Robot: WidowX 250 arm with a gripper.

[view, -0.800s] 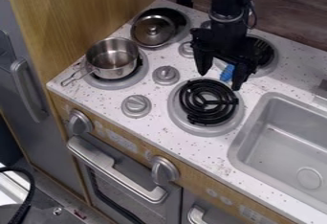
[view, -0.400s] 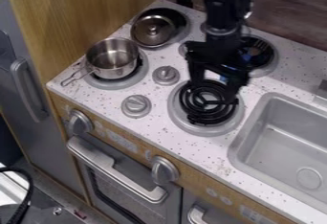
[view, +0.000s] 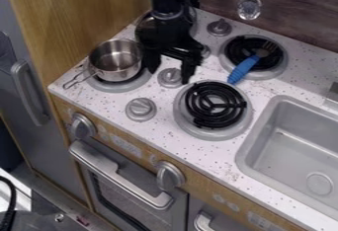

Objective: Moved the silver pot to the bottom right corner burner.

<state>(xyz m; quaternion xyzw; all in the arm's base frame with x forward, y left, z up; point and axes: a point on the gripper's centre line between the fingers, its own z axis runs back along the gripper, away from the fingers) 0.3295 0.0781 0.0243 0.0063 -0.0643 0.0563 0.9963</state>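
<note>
"The silver pot [view: 115, 59], where does it sit?"

"Upright on the burner [view: 124, 87] at the left of the frame, a little above mid-height."

"And the claw?"

"The gripper [view: 170, 75] has its fingers spread, with no hold on the pot. It is just to the pot's right."

"Which step is that, then?"

"Lining up for the grasp, most likely. Next it should set one finger inside the pot's wall and one outside, then squeeze."

"And after that?"

"Lift clear of the knobs and carry it right, keeping it level, to the empty coil burner [view: 214, 134] near the frame's middle."
</note>
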